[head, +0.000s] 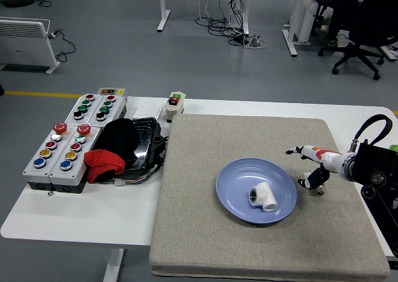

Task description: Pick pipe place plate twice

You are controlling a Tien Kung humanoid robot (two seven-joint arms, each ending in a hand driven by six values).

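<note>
A white T-shaped pipe fitting (263, 197) lies inside the blue plate (233, 184) on the grey mat, right of the plate's middle. My right hand (311, 165) is open and empty, hovering just past the plate's right rim. A second white pipe fitting (317, 191) lies on the mat right under that hand, mostly hidden by the fingers (309, 182). The left arm does not show.
Two grey button boxes (61, 148) stand on the left of the table. A black tray (144, 146) with black and red cloth (103, 163) sits beside them. A small white switch box (174, 104) stands at the mat's (205, 245) back left corner.
</note>
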